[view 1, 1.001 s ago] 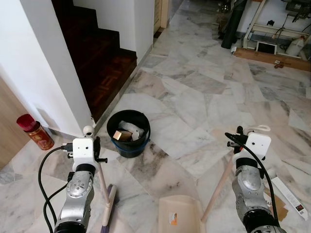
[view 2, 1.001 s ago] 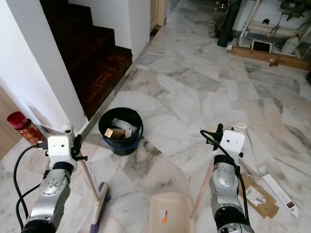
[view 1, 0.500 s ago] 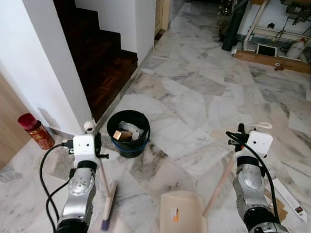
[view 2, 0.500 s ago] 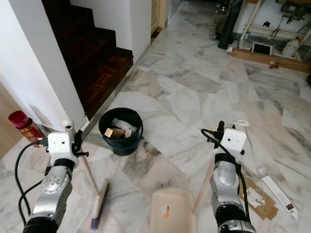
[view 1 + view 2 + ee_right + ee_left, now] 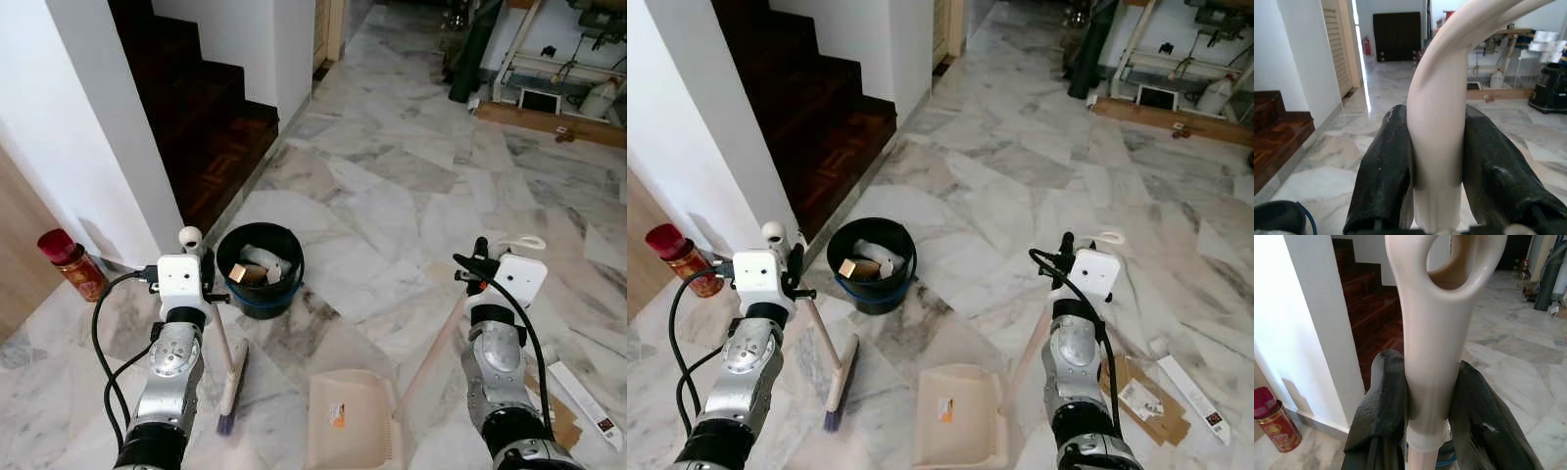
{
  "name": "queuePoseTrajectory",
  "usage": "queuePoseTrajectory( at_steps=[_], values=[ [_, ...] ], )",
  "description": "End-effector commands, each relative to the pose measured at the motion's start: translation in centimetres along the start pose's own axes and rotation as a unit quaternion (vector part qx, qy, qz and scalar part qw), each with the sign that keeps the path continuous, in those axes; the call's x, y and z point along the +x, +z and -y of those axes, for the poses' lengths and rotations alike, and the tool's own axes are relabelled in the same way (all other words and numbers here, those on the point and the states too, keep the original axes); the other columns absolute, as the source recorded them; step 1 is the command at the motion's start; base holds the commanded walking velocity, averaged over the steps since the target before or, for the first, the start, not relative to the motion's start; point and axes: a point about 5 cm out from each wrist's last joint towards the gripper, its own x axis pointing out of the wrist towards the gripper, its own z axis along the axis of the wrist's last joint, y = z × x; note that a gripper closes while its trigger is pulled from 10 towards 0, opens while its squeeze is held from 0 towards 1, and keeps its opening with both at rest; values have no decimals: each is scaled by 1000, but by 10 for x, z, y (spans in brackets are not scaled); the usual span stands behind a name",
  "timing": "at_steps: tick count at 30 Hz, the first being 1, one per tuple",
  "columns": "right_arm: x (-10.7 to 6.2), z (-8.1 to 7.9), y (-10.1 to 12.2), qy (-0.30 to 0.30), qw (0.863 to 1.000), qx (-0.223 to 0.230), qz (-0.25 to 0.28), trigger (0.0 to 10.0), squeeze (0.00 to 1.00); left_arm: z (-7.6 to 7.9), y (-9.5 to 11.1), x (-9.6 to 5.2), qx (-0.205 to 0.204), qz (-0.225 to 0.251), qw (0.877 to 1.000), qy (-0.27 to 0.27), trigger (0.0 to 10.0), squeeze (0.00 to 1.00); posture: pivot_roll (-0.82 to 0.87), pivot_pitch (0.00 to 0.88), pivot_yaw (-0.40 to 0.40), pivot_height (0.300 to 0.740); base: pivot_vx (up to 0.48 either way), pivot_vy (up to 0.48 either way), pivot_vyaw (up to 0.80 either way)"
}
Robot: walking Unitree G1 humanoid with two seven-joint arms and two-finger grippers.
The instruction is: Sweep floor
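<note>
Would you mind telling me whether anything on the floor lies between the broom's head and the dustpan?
Nothing visible does: bare marble separates the broom head from the dustpan. The black bin stands farther ahead, off that line.

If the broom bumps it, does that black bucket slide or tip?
The black bucket looks squat and wide, so tipping seems unlikely. It holds scraps, probably light. On the polished marble floor it would likely slide when the broom nudges it.

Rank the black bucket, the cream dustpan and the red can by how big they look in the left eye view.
1. Dustpan, though it lies nearest the camera, so its lead over the bucket is unsure.
2. Black bucket.
3. Red can, plainly smallest.
</note>
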Motion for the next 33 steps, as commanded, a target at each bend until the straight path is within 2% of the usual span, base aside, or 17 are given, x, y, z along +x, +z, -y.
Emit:
queuePoseTrajectory(
  at_steps=[1,8,13,17,22,29,33],
  values=[
    [4,-3,6,6,1000,5,17,10000,0,2,10,4,-2,28,1000,0,10000,0,97,0,-68,740,0,0,0],
    [10,-11,11,13,1000,22,18,10000,0,-3,9,4,0,31,999,8,10000,0,103,0,-78,740,0,0,0],
    [7,-9,4,10,1000,18,6,10000,0,-5,5,4,-1,26,1000,11,10000,0,99,0,-72,740,0,0,-715],
    [-1,-4,-5,3,1000,8,-6,10000,0,-3,5,3,4,28,1000,0,10000,0,103,0,-61,740,0,0,-500],
    [-8,1,-10,-3,1000,-13,-8,10000,0,-7,3,2,11,24,1000,-6,10000,0,84,0,-36,740,0,0,0],
    [-30,13,-35,-22,998,-20,-57,10000,0,-4,-11,-3,15,5,1000,-15,10000,0,94,0,-32,740,0,0,0],
    [-36,9,-34,-14,999,-19,-42,10000,0,-6,-12,-10,16,8,1000,-16,10000,0,95,7,-33,740,0,0,0]
  ],
)
